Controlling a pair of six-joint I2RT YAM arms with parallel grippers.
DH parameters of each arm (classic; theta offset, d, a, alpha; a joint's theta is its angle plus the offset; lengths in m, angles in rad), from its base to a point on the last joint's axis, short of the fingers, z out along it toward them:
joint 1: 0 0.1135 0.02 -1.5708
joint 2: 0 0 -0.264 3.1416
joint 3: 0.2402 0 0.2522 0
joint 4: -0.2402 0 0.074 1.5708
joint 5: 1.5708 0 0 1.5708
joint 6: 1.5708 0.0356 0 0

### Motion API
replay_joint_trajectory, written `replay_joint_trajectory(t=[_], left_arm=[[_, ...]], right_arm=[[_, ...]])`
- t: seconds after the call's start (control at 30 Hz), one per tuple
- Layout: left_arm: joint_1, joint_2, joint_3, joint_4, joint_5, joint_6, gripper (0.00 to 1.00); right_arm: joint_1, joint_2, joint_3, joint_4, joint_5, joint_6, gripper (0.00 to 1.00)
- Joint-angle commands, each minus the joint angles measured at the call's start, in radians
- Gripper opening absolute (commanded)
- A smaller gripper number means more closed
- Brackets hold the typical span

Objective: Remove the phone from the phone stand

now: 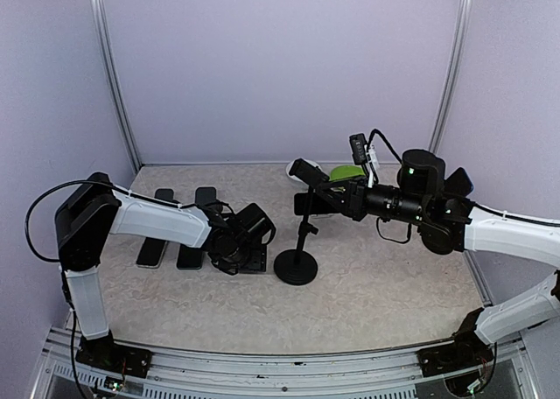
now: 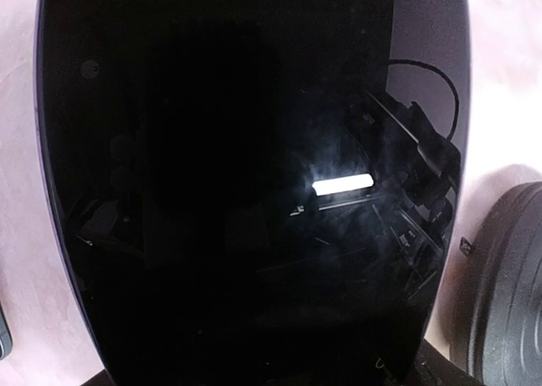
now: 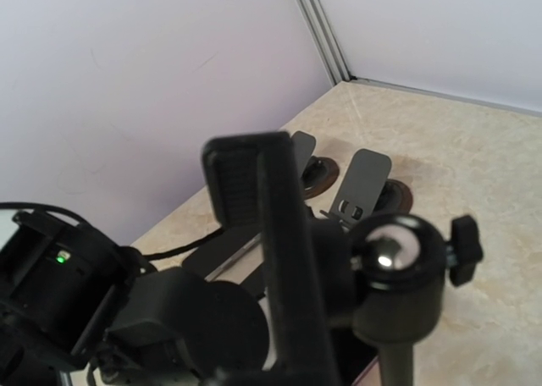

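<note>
A black phone [image 2: 254,191] fills the left wrist view, its glossy screen reflecting a light. Seen from above, it lies low over the table [image 1: 252,261], just left of the stand's round base [image 1: 296,266]. My left gripper [image 1: 238,250] is down on it, shut across its width, with the fingers hidden by the phone. The phone stand's pole rises to its clamp head [image 1: 306,205], which carries no phone. My right gripper [image 1: 311,191] is shut on that head. Close up in the right wrist view are the clamp bar [image 3: 271,259] and the ball joint [image 3: 389,250].
Two more phones [image 1: 153,246] [image 1: 191,246] lie at the left, with small folding stands [image 1: 164,194] [image 1: 206,194] behind them. A green object [image 1: 347,171] sits at the back behind my right gripper. The stand's base [image 2: 508,293] is close on the phone's right. Walls enclose the table.
</note>
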Motion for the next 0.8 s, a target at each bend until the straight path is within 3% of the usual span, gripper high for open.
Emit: replay_joint_trajectory(t=[0.0,0.43,0.77], left_arm=[[-0.003,-0.003,0.012,0.005,-0.022,-0.025,0.7],[0.022,-0.083,-0.042,0.043,-0.008,0.052,0.98],[0.069,-0.267,-0.147,0.161,-0.011,0.135,0.99]], right_arm=[[-0.016,-0.023,-0.004,0.012,0.02,-0.022,0.0],[-0.027,-0.006,0.032,0.023,0.026,-0.039,0.0],[-0.054,0.079,0.163,0.043,-0.009,-0.088,0.0]])
